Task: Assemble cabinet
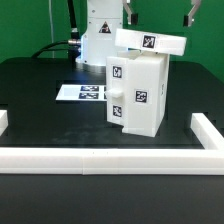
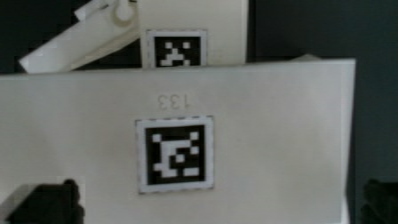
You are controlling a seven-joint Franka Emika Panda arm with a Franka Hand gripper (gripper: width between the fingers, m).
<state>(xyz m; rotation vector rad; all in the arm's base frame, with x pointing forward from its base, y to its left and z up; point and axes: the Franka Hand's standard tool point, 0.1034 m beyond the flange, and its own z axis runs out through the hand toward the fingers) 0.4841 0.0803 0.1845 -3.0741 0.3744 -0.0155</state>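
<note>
No brand name is found on any part. Square black-and-white tags are noted on the cabinet [image 1: 137, 98], two on the face turned to the exterior view's left and one on the adjoining face. One more is seen on the flat white panel [image 1: 150, 42] that lies tilted across the cabinet's top and overhangs it toward the exterior view's right. In the wrist view a small embossed mark [image 2: 173, 100] is seen on the panel above its tag, faint but partly legible. A second tag [image 2: 175, 50] is seen on a white part beyond the panel's edge. The hand [image 2: 210, 203] is found spread wide: its dark fingers [image 2: 45, 202] appear at opposite edges of the wrist view, with the panel's broad face between them, and nothing is pinched. Whether the fingers touch the panel cannot be told. The cabinet is found upright near the middle of the black desk [image 1: 40, 120]. It stands just to the exterior view's right of the marker board [image 1: 84, 93], which lies flat, and behind the low white border rail [image 1: 100, 158]. The white robot base [image 1: 100, 35] is seen behind it.
</note>
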